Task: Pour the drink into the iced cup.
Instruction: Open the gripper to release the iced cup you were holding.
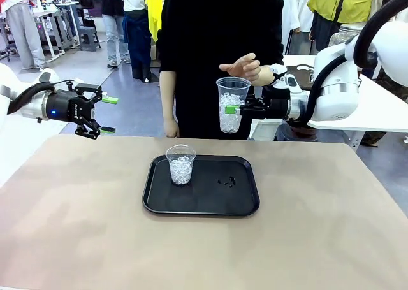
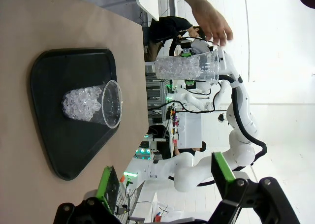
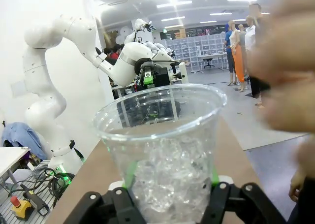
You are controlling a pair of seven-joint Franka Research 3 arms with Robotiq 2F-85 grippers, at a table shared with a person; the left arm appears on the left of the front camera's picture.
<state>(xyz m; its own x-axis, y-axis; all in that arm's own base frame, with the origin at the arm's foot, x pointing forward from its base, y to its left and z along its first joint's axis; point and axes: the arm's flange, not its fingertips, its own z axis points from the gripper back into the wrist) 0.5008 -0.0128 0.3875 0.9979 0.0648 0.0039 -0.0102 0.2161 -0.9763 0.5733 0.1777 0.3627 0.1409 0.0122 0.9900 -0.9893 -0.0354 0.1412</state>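
My right gripper [image 1: 233, 109] [image 3: 170, 197] is shut on an iced cup [image 1: 233, 92] [image 3: 167, 145], a clear plastic cup about half full of white ice, held upright in the air above the table. A person's hand [image 1: 245, 67] [image 2: 209, 19] hovers just above its rim. Another clear iced cup [image 1: 181, 164] [image 2: 91, 103] stands at the left of the black tray [image 1: 217, 201]. Above the table's left side my left gripper [image 1: 108, 115] [image 2: 165, 177] is open with nothing between its fingers. The drink is out of view.
The person in black stands at the far edge behind the tray. A small dark speck [image 1: 226, 181] lies on the tray's right half. The tan tabletop [image 1: 319, 226] is bare around the tray. A white table [image 1: 382, 108] stands behind my right arm.
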